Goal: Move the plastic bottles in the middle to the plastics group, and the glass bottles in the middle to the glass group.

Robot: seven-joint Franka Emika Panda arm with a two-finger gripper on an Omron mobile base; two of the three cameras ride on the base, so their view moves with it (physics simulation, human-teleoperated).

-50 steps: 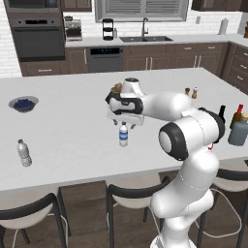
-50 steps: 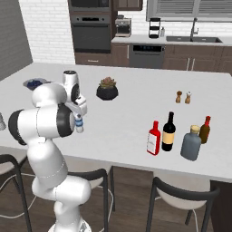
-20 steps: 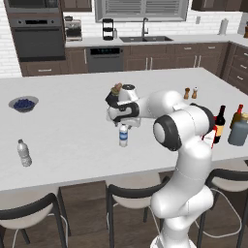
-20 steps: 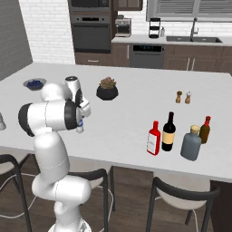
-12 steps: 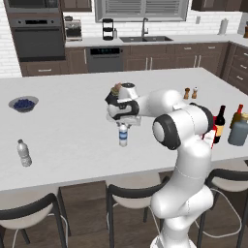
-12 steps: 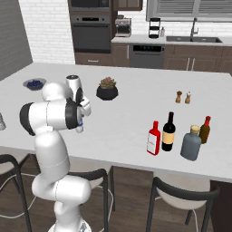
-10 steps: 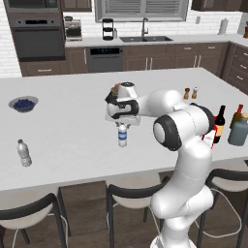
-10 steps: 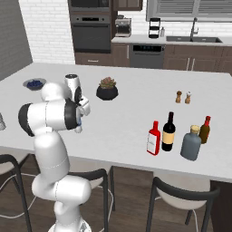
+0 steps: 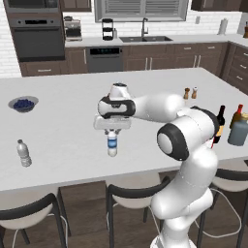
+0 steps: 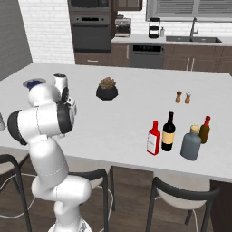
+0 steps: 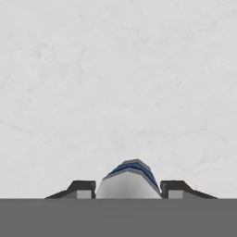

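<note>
Claw (image 9: 112,132) dropped, now clamped on blue-label bottle (image 9: 112,145) | bottle upright, cap up

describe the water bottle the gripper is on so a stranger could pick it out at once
On the white kitchen island, look near the front edge under the robot's white arm. There the gripper is shut on the top of a small clear blue-labelled water bottle that stands upright. The other water bottle, far off near the island's left end, has a greyish label and nothing touching it.
</note>
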